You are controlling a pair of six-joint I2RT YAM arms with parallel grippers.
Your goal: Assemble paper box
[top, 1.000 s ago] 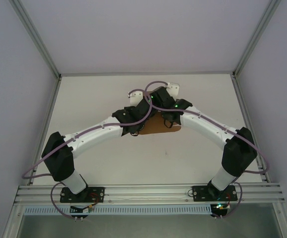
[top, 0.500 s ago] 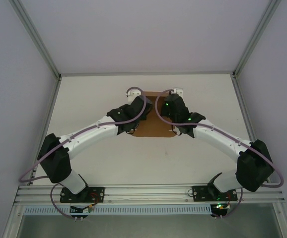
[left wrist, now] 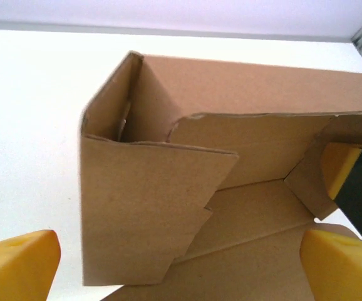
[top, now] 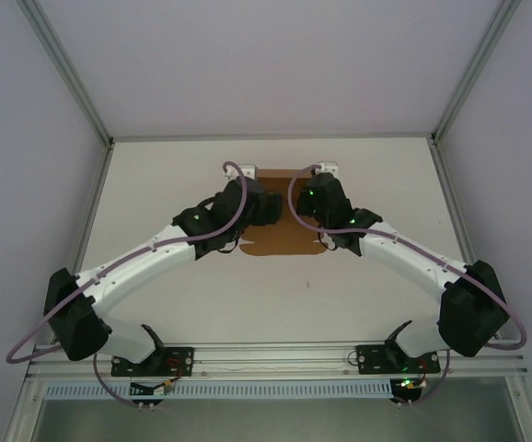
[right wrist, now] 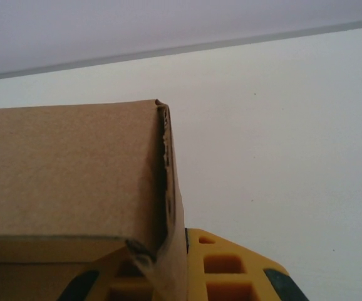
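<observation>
Toward twelve o'clock on the table (top: 275,295), the paper box (top: 284,244) sits half-folded. The right gripper (right wrist: 168,279) clamps its three-o'clock wall edge, the left gripper (left wrist: 181,263) gapes wide at the nine-o'clock corner, and open tabletop spreads toward six.

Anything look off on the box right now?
Yes: on the plain brown cardboard box, the left end flap stands loose and slanted, untucked, with a gap at that corner. In the right wrist view its corner edge looks frayed.
</observation>
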